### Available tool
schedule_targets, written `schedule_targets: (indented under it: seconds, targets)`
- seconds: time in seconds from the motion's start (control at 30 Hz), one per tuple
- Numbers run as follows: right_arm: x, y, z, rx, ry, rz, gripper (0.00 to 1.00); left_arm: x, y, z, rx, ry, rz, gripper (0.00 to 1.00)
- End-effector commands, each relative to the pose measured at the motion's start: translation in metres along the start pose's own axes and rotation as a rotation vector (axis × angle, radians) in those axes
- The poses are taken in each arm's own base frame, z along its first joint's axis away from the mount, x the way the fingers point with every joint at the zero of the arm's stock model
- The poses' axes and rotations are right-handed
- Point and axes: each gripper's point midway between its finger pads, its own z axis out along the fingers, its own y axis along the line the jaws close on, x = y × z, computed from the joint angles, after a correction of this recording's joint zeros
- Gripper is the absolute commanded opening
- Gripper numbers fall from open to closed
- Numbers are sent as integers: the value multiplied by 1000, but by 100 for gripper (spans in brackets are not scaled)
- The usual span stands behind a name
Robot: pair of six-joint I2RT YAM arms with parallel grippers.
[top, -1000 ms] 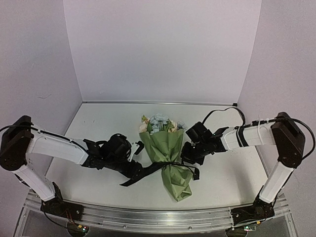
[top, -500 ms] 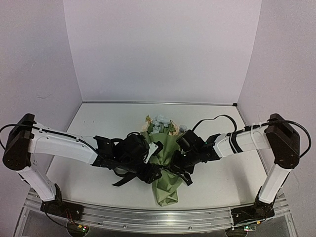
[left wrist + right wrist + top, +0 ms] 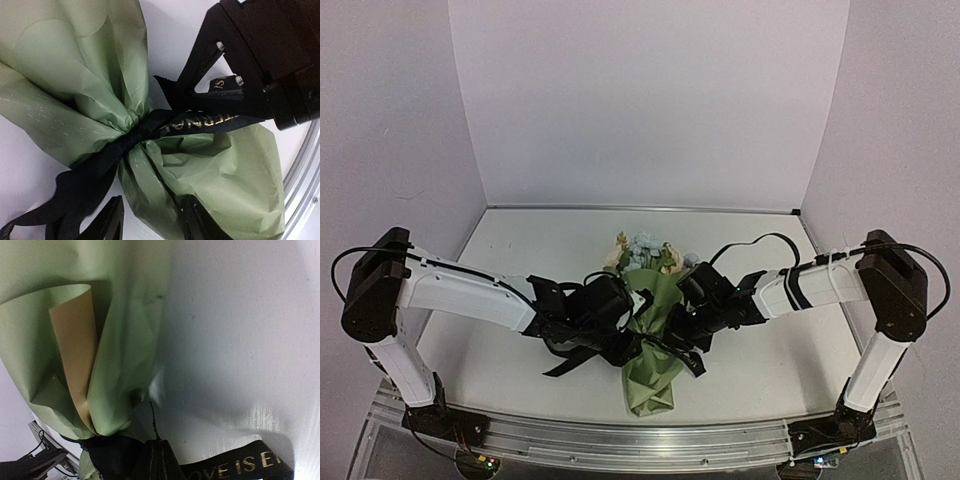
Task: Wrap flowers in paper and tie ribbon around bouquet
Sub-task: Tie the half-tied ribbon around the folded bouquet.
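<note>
**Top external view.** The bouquet lies at the middle of the table, narrow end toward the arm bases. The flowers show at the wide far end. The paper is closed round the stems as a cone, so the wrapping is judged complete. The left gripper and the right gripper meet at the cone's waist from either side. Their jaws cannot be read here. A loose tail of the ribbon trails on the table to the left.

**Left wrist view.** The ribbon passes round the waist and gathers the paper tight. The right gripper is clamped on one lettered end just beside the gather and holds it out sideways. The left gripper's fingers stand apart at the bottom edge, straddling the paper below the band, with nothing visibly gripped. The other ribbon end lies slack in folds at lower left. A crossing shows at the gather, but whether it is a finished knot cannot be told.

**Right wrist view.** The right fingers are pressed together on the ribbon, its lettering running off to the right. A curled edge of paper shows its tan face.

**Assessment.** The ribbon is round the bouquet. The tie itself appears outstanding.
</note>
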Motion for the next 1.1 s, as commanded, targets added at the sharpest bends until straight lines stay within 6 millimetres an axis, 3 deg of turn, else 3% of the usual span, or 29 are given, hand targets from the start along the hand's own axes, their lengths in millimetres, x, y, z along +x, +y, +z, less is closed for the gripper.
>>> schedule_targets:
  seconds: [0.0,0.3,0.57,0.77,1.07]
  targets:
    - [-6,11,-6,-27,-19,-14,0,-6,-1,0,7,-15,-8,35]
    - [-32,-3,-22,-2,-64,-9,0,3,3,-2,-1,-1,-29,1]
    - [-56,-13,-29,13,-92,22,0,9,4,-5,3,1,-44,0]
    - [-62,-19,-32,26,-105,22,0,13,6,-6,3,5,-55,0]
    - [-75,-44,-40,63,-130,51,0,16,7,-7,5,7,-67,0]
